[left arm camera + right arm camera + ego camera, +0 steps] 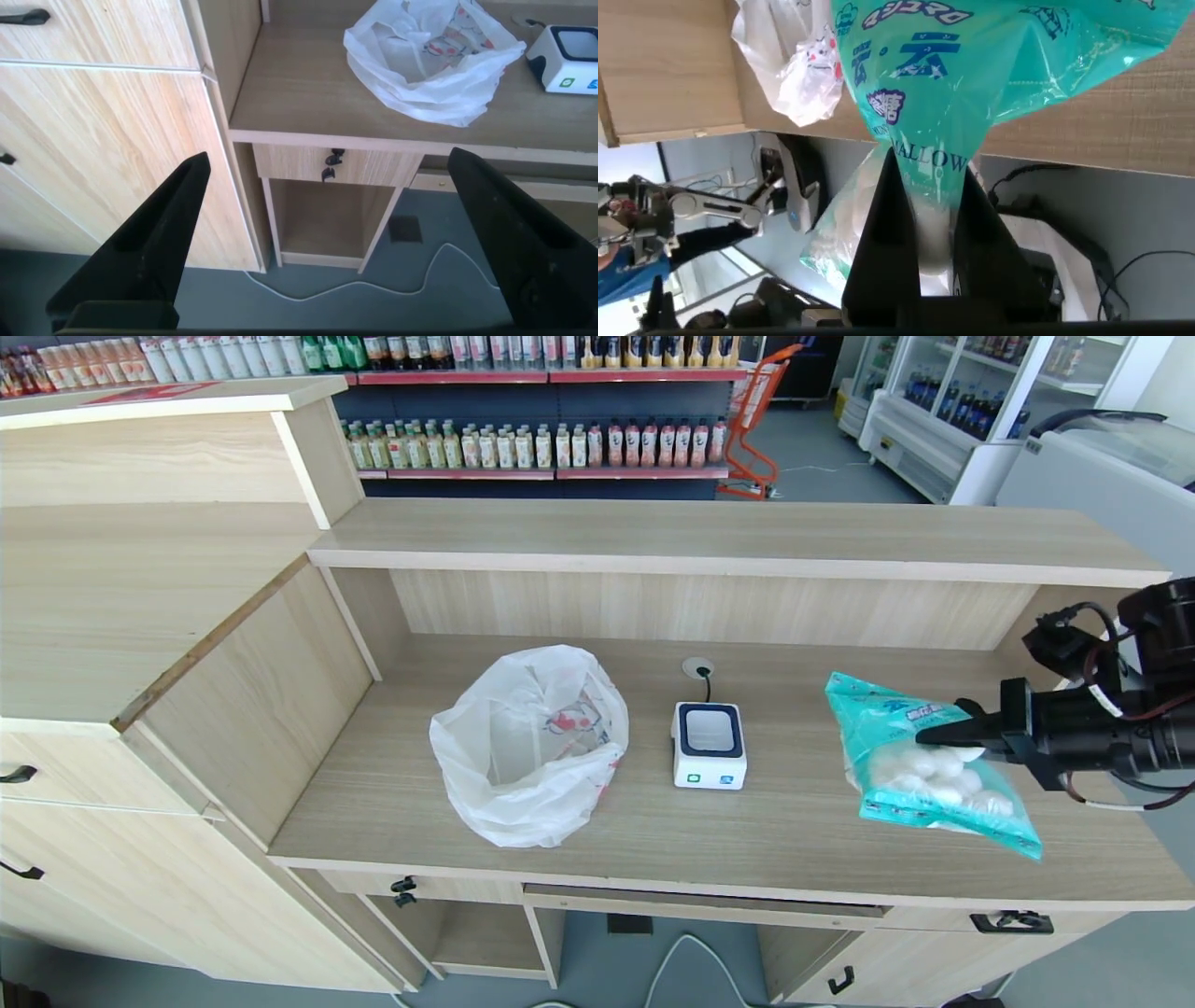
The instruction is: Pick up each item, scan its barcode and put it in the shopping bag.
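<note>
Head camera: high, facing forward and down onto the counter [794, 821] at mid range. Left wrist camera: low, off the counter's left front corner, looking out between the spread fingers of the left gripper [329, 159] at the counter front and the floor. Right wrist camera: sights along the right gripper [926, 168], very close on the teal packet [971, 65] it pinches. All three catch the white bag [527, 747]. Head and left wrist share the scanner [709, 745].

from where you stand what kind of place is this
Most likely a small shop's checkout: a barcode scanner and open shopping bag sit on the wooden counter, with shelves of bottled drinks behind.
</note>
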